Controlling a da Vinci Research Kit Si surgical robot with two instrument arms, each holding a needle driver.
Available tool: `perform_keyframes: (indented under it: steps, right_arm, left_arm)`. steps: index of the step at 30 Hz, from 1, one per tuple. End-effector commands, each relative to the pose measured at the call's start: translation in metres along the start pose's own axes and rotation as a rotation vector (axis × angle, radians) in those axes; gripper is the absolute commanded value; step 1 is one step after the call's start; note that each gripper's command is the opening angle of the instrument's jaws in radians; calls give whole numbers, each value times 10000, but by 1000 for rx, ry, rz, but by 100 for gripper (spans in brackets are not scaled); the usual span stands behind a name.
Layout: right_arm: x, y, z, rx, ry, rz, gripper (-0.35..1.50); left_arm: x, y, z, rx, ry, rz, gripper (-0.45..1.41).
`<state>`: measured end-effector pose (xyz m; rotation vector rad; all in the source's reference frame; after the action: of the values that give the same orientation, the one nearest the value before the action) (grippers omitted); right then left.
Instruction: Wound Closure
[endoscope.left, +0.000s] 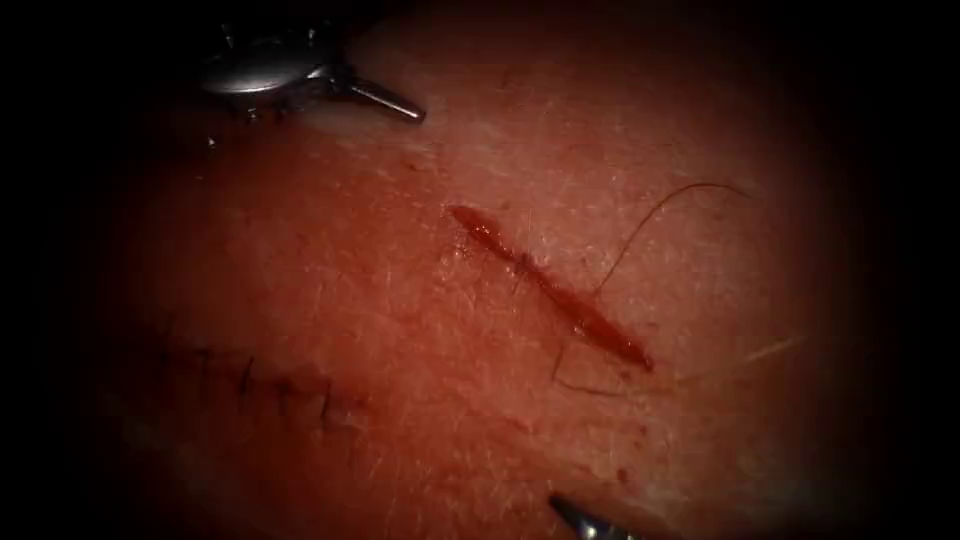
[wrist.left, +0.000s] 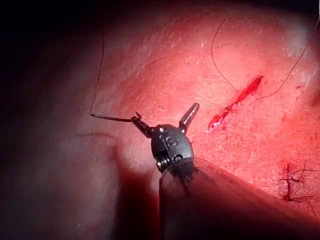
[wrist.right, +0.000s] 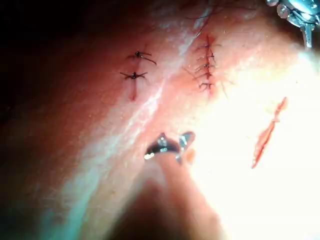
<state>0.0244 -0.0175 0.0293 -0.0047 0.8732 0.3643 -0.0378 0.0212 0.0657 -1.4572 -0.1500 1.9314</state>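
Left tool (wrist.left: 165, 112), 11 o'clock of the cut (endoscope.left: 550, 290): jaws apart, thread (wrist.left: 100, 75) touching one tip. Right tool (wrist.right: 174, 142), 5 o'clock: jaws look apart, empty. I cannot tell where the needle is, so I'd locate it before closing on anything.

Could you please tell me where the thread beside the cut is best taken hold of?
Probably the thread, on its arc right of the cut, where it curves clear of the wound edge; come from the right, crosswise to the strand. The left pincer stands open, holding nothing, what looks like the needle at one jaw's tip.

right pincer (endoscope.left: 585, 520) | cut off by endoscope edge | grip unclear
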Motion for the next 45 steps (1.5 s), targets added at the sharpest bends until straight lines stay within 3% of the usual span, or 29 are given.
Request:
perform_keyframes:
  steps: [1, 6, 10, 16, 20, 21, 25, 29, 33, 38, 45]
  right_arm:
    - [-4, -10, 4, 3, -1, 1, 118]
    - [-4, -10, 5, 3, -1, 1, 118]
    - [-4, -11, 5, 3, -1, 7, 118]
    - [-3, -12, 7, 1, -1, 7, 118]
    - [-3, -12, 7, 1, -2, 7, 118]
    - [-3, -12, 7, 1, -2, 7, 118]
    - [-4, -13, 7, 2, -4, 12, 118]
    - [-3, -13, 6, 0, -5, 12, 118]
    - [-3, -13, 6, 0, -5, 12, 118]
    - [-3, -13, 6, 0, -5, 18, 118]
    - [-3, -14, 6, 0, -5, 19, 118]
  left_arm:
    - [-6, 2, 3, 16, -2, 0, 135]
    - [-2, 6, -15, 46, -37, -5, 138]
    - [0, 22, -42, 21, -68, -9, 133]
    - [-4, 62, -68, -20, -202, -1, 123]
    - [-10, 99, -64, -104, -233, 7, 121]
    - [-8, 123, -53, -148, -254, 10, 121]
    - [-1, 140, -39, -168, -247, 9, 121]
    - [-4, 135, -41, -142, -260, 32, 121]
    - [-27, 113, -51, -99, -342, 19, 120]
    - [-79, 89, -37, -82, -349, -32, 120]
    - [-123, 67, -33, -72, -361, -61, 127]
